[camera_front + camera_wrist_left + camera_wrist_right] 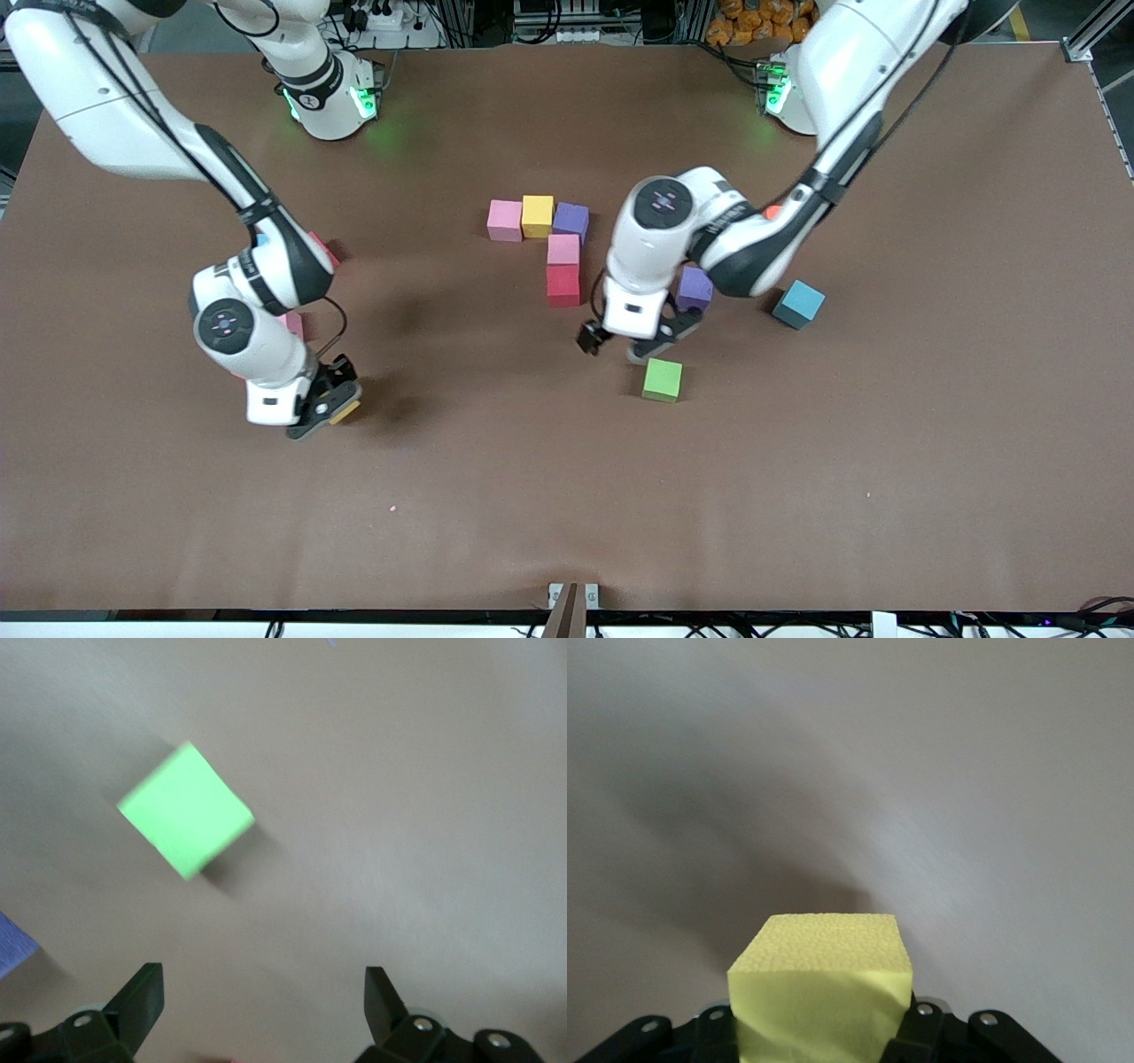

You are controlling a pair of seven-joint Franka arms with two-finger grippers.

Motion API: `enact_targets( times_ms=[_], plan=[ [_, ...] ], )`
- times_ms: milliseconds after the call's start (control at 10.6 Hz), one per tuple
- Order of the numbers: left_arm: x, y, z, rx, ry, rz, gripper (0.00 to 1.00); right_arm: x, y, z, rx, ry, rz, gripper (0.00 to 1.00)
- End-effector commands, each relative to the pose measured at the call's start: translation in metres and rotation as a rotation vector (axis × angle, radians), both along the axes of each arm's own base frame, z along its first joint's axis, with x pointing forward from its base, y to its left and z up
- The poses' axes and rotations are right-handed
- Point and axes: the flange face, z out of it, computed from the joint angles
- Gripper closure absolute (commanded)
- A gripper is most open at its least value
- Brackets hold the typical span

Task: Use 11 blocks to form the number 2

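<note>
Five blocks form an angled line mid-table: pink, yellow, purple, then pink and red nearer the camera. My left gripper hangs open over bare table beside that red block, with nothing between its fingers. A green block lies just past its fingertips. My right gripper, toward the right arm's end, is shut on a yellow block low over the table.
A purple block sits half under the left arm's wrist, its corner showing in the left wrist view. A light blue block lies toward the left arm's end. Pinkish blocks peek out beside the right arm.
</note>
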Motion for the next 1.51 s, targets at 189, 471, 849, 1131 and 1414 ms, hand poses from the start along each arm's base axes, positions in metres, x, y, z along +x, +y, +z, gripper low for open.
enact_targets(
  times_ms=[189,471,849,1131,1414],
  plan=[
    [0.022,0.025,-0.012,-0.028,0.051,0.331,0.0,-0.03,0.081,0.053,-0.031,-0.013,0.381,0.74],
    [0.032,0.032,-0.03,-0.047,0.086,0.524,0.0,-0.068,0.144,0.057,0.003,0.023,0.575,0.74],
    [0.04,0.049,-0.06,-0.039,0.128,0.732,0.0,-0.122,0.233,0.018,-0.009,0.045,0.752,0.74],
    [0.047,0.055,-0.08,-0.048,0.152,0.8,0.0,-0.133,0.244,-0.007,0.01,0.08,0.772,0.74],
    [0.047,0.053,-0.095,-0.035,0.16,0.804,0.0,-0.143,0.256,-0.012,0.028,0.091,0.78,0.74]
  ],
)
